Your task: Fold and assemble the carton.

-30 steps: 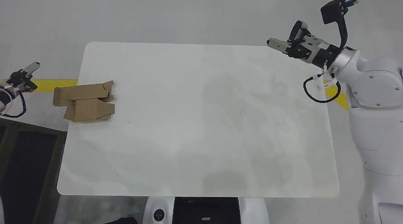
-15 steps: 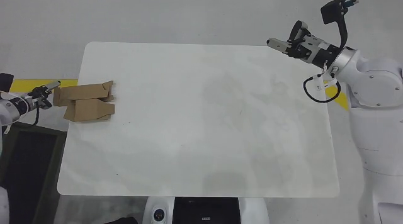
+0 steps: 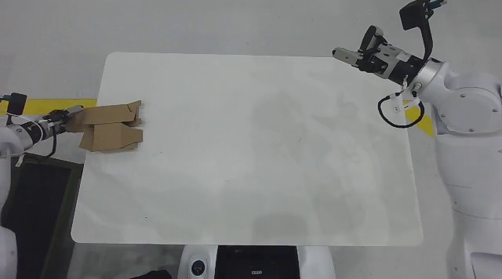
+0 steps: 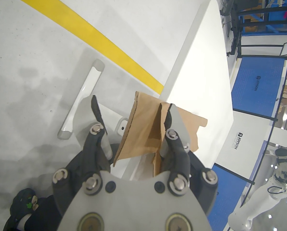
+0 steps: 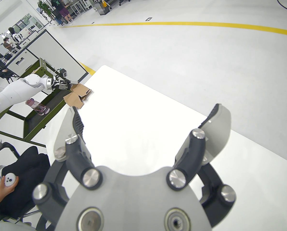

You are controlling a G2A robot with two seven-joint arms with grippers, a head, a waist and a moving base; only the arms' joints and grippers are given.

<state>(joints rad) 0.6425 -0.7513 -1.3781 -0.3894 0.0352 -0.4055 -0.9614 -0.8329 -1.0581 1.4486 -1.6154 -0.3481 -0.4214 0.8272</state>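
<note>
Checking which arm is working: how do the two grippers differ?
The left gripper straddles a flap of the flattened brown cardboard carton; the right gripper's fingers enclose nothing. Left sits at the white table's edge; right hovers at the opposite far corner. Both are open.

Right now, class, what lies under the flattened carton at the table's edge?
The carton rests on the white table, its outer end overhanging the edge between the left gripper's open fingers. The tabletop beneath it is covered, so anything there cannot be seen.
</note>
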